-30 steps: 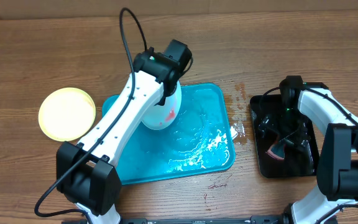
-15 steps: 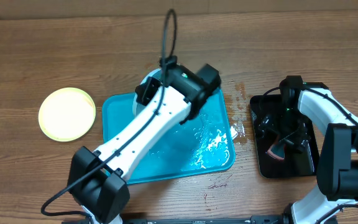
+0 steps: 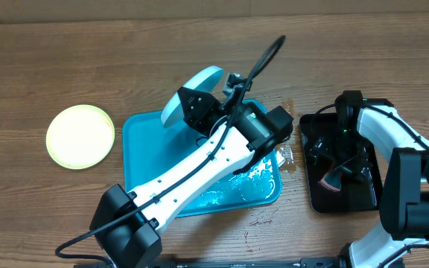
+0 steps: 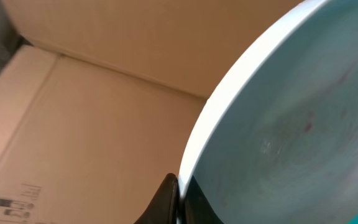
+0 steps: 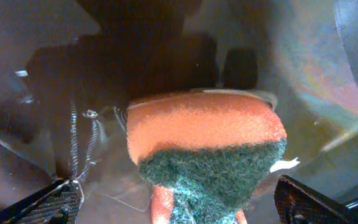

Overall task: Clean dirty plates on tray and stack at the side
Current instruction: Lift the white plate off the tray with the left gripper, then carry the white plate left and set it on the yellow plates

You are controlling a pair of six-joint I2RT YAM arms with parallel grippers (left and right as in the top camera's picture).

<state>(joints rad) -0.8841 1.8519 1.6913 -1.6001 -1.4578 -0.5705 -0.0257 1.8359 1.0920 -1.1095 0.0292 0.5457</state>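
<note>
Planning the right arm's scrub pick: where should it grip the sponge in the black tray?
Grip the sponge across its orange foam sides, coming straight from above: it sits centred between the fingers of the open right end effector, seemingly narrower than their gap.
</note>
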